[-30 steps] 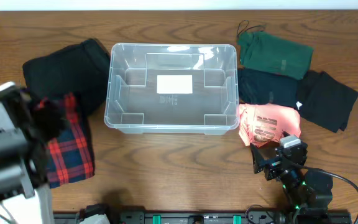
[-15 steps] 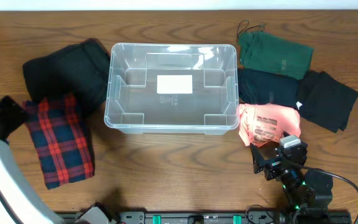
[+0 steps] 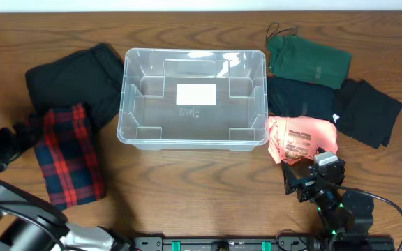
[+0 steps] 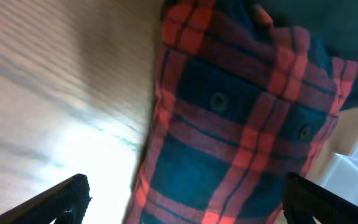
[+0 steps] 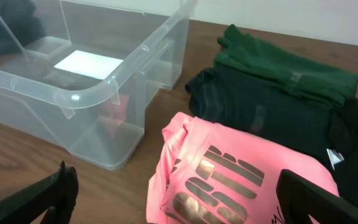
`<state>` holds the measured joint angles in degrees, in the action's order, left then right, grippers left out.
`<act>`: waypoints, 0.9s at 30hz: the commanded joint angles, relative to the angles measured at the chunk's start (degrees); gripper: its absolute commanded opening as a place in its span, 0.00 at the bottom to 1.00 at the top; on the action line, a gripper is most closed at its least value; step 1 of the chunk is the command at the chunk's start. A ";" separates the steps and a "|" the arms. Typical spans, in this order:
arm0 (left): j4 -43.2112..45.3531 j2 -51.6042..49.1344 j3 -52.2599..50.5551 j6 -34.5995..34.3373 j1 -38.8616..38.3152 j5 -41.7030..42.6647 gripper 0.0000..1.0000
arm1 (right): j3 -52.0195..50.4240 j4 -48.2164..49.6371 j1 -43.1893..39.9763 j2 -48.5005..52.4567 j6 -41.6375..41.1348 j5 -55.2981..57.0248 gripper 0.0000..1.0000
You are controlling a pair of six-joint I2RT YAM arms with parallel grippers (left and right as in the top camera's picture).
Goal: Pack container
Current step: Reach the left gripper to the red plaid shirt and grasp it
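The clear container stands empty at the table's middle, with a white label on its bottom; its near corner shows in the right wrist view. A red and navy plaid shirt lies folded to its left. My left gripper is open and empty at the shirt's left edge, and the shirt fills the left wrist view between the spread fingers. A pink shirt lies right of the container. My right gripper is open just in front of it.
A black garment lies behind the plaid shirt. Right of the container lie a green garment, a dark one and a black one. The green one also shows in the right wrist view.
My left arm has come down at the plaid shirt's left edge. The right arm has not moved.
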<state>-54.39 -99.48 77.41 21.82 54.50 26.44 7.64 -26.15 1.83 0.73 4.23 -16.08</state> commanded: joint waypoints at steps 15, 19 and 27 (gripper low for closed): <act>-3.08 -16.00 0.39 12.48 2.21 16.65 0.99 | -0.17 -0.04 -0.26 -0.24 0.55 -0.26 0.99; -2.03 -17.31 0.39 12.46 2.03 17.62 0.95 | -0.17 -0.02 -0.26 -0.24 0.57 -0.26 0.99; -1.05 -18.12 -1.01 12.39 0.37 17.79 0.84 | -0.17 -0.04 -0.26 -0.24 0.57 -0.26 0.99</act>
<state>-55.59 -116.44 77.36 33.23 55.90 43.75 7.64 -26.15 1.83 0.73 4.23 -16.08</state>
